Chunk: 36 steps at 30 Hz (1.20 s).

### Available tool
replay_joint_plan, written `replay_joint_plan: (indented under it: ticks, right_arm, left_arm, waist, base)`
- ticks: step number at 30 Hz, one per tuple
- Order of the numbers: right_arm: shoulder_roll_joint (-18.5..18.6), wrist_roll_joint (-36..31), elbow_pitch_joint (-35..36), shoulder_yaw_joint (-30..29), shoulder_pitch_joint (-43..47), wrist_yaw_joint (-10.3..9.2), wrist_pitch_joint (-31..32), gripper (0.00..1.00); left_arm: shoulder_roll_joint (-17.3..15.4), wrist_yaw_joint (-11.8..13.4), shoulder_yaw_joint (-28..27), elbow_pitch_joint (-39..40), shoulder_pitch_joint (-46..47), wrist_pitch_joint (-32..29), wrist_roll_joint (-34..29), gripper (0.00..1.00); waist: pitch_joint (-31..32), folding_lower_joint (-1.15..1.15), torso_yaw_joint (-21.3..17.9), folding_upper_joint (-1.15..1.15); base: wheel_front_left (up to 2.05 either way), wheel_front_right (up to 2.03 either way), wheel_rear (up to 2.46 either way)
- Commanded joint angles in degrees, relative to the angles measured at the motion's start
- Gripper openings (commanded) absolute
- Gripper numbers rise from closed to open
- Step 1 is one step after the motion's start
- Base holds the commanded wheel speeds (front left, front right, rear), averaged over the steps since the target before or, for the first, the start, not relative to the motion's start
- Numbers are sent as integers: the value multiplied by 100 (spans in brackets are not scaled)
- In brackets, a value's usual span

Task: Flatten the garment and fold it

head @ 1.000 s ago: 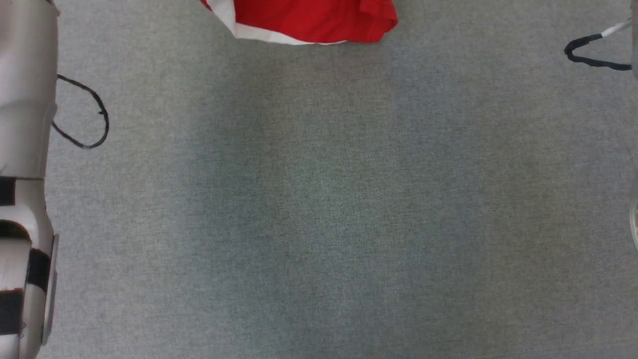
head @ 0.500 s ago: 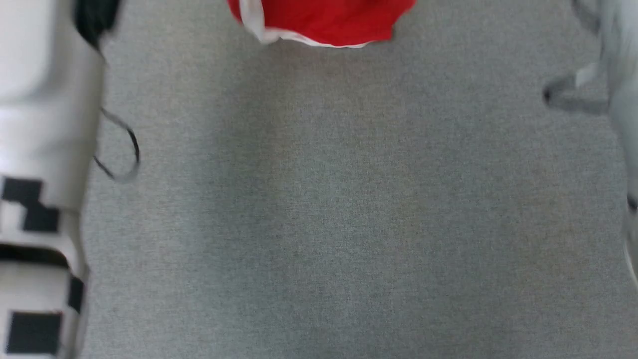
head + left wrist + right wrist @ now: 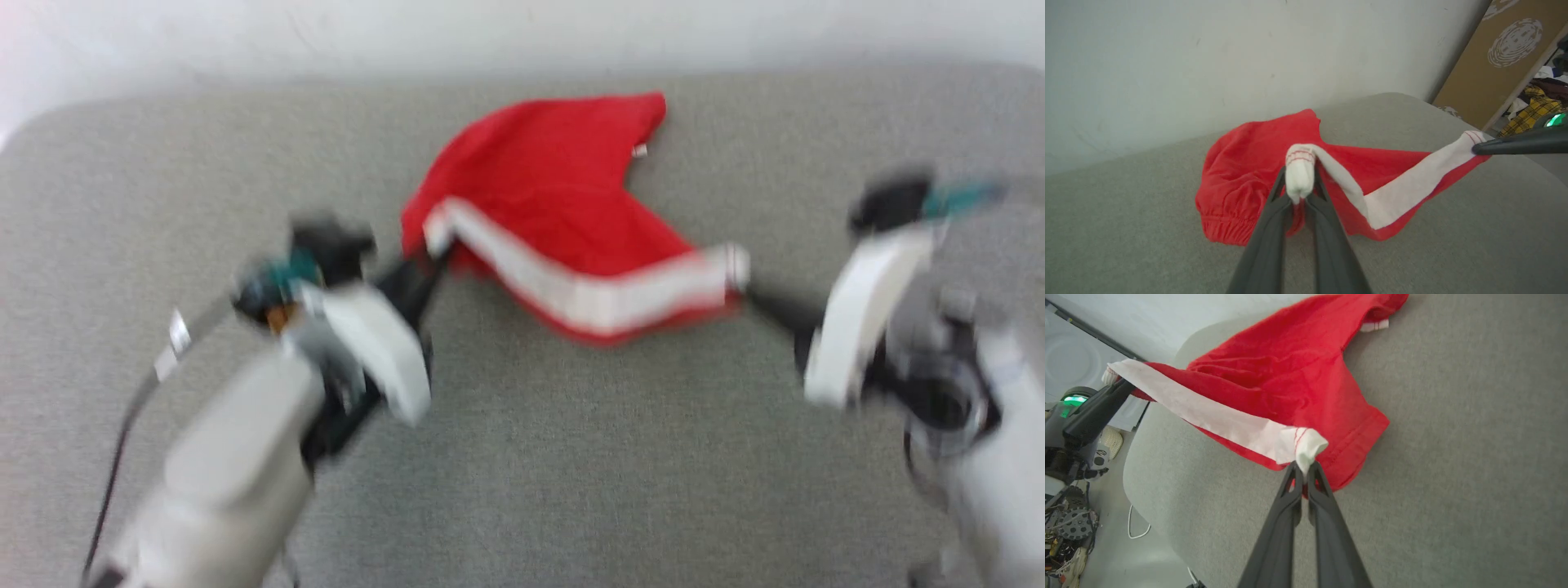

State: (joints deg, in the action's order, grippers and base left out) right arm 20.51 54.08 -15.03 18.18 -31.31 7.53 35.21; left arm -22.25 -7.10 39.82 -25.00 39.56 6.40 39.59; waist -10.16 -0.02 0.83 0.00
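Note:
The garment (image 3: 555, 196), small red shorts with a white stripe, lies crumpled on the grey table (image 3: 522, 457) toward its far side. My left gripper (image 3: 426, 260) is shut on one end of the white stripe (image 3: 1299, 179). My right gripper (image 3: 747, 290) is shut on the stripe's other end (image 3: 1306, 451). The stripe (image 3: 588, 298) hangs stretched between the two grippers, raised a little off the table. The elastic waistband (image 3: 1224, 224) rests on the table in the left wrist view. The head view is blurred.
A pale wall (image 3: 522, 33) runs behind the table's far edge. A brown board (image 3: 1498, 61) and piled clothes (image 3: 1535, 110) stand past the table's right end. Cables and gear (image 3: 1069, 522) lie on the floor off the left side.
The head camera has tilted up, so the whole garment and both grippers have come into the picture. Before, only the garment's lower edge and forearms showed.

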Motion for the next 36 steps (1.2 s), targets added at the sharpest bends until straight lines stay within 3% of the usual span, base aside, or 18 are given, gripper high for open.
replay_joint_plan:
  ticks: [1, 6, 13, 20, 23, 31, 36]
  right_arm:
    - [25, 39, 53, -46, 257, -4, 76, 0]
    - [137, -183, 304, -145, 1910, -4, 705, 0]
    - [179, -490, 666, -426, 3271, -4, 1478, 0]
    - [62, -615, 1155, -820, 4002, -4, 2331, 0]
    - [-77, -738, 1424, -1034, 4078, -4, 2463, 0]
    - [-302, -832, 2113, -1261, 3644, -4, 2609, 0]
    - [-251, -764, 2334, -1367, 2818, -4, 2832, 0]
  left_arm:
    - [-48, -37, 76, 82, -235, -49, 115, 0]
    - [-185, -2, 509, 363, -1571, -592, 733, 0]
    - [-343, 621, 488, 745, -2594, -1111, 1267, 0]
    - [-689, 1140, 360, 1313, -3250, -1652, 1739, 0]
    - [-797, 1279, 203, 1649, -3401, -1575, 1848, 0]
    - [-863, 1177, -193, 2378, -3236, -1344, 2088, 0]
    - [-961, 926, -320, 2540, -2579, -1708, 2219, 0]
  waist:
    - [342, 2, 103, 0]
    - [629, 2, 116, 0]
    - [764, 2, 127, 0]
    - [843, 2, 85, 0]
    - [856, 2, 77, 0]
    - [743, 2, 100, 0]
    - [457, 2, 89, 0]
  base:
    - [0, 0, 0]
    - [0, 0, 0]
    - [0, 0, 0]
    - [0, 0, 0]
    - [0, 0, 0]
    - [0, 0, 0]
    - [0, 0, 0]
